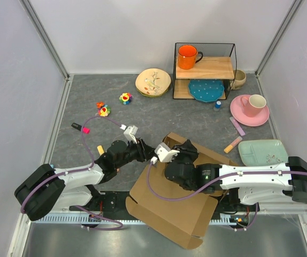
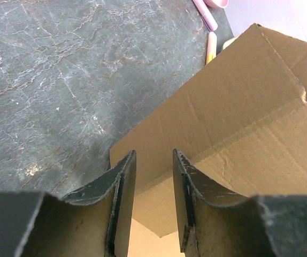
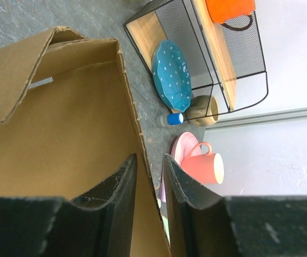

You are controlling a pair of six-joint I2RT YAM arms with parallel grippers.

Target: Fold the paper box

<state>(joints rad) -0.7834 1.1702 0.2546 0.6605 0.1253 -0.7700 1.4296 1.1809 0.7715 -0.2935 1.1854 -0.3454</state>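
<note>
The box point(image 1: 170, 206) lies at the centre of the bench's point(image 1: 159, 115) near edge, one corner overhanging it and the rear flaps raised. Left fingers point(image 2: 122, 187) stand parted at a flap corner; the panel shows through the gap and nothing is clamped. Right fingers point(image 3: 119, 193) stand parted astride the top edge of an upright wall, gap wider than the card: closing. A shelf point(image 1: 204, 68) stands at the far right.

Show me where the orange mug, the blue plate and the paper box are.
orange mug point(image 1: 186, 58), top view, its body.
blue plate point(image 1: 206, 90), top view, its middle.
paper box point(image 1: 164, 214), top view, near panel.
</note>
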